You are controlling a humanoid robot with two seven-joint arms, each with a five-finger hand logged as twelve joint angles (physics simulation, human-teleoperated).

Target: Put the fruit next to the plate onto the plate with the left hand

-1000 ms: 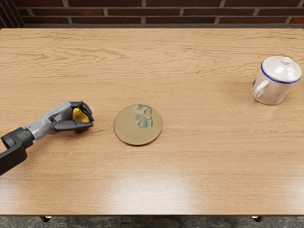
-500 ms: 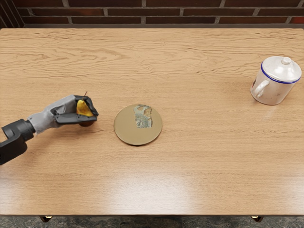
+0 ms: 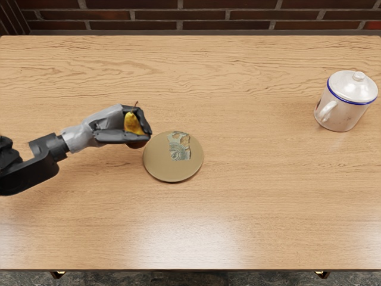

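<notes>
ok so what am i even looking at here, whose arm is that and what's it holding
This is a computer simulation of a humanoid robot. The picture comes from a camera in its head, looking down at a slant on a wooden table.

The grey and black arm coming in from the left is the robot's left arm. Its left hand is closed around a small yellow fruit.

Just right of the hand lies a round tan plate, with a greenish patch on it that I cannot identify. The fruit is not on the plate yet.

At the far right stands a white lidded pot with a blue line around its rim. The right arm is out of view.
</notes>
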